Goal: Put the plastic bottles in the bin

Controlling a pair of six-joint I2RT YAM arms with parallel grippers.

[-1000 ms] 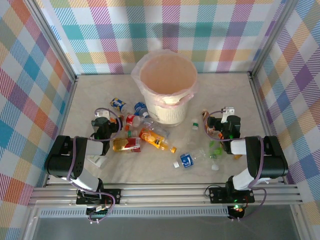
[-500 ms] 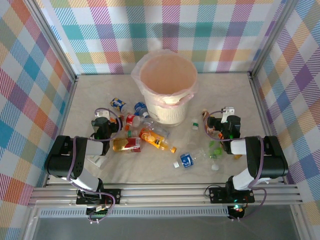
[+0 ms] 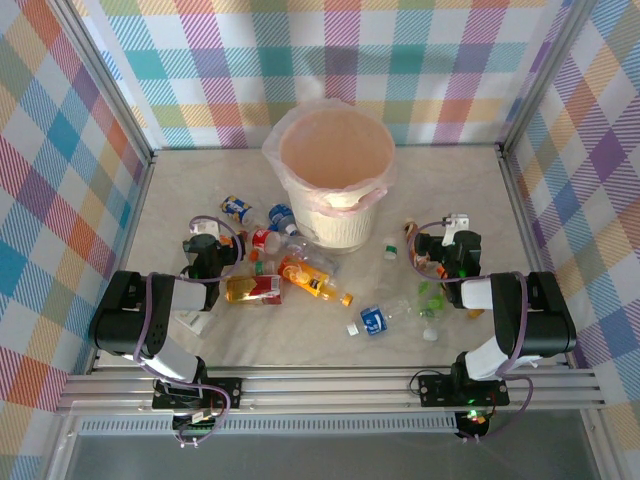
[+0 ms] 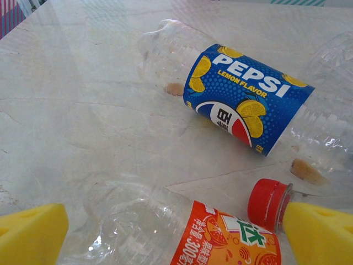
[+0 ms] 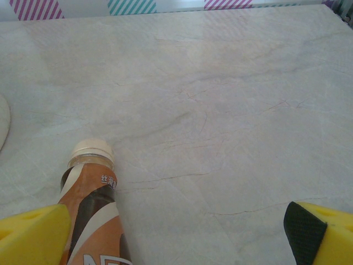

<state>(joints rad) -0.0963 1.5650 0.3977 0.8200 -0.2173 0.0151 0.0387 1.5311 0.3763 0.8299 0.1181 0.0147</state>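
The plastic bottles [image 3: 312, 282] lie scattered on the surface [image 3: 450, 190] before the bin [image 3: 340, 228]. The left fingers [image 4: 33, 232], at its left, and the right fingers [image 5: 30, 234], at its right, are released and hold nothing.

The cream bin [image 3: 345, 228], lined with a pinkish bag [image 3: 296, 118], is standing upright while the plastic bottles [image 3: 312, 282] are lying scattered on the tabletop [image 3: 455, 195] just in front of it.
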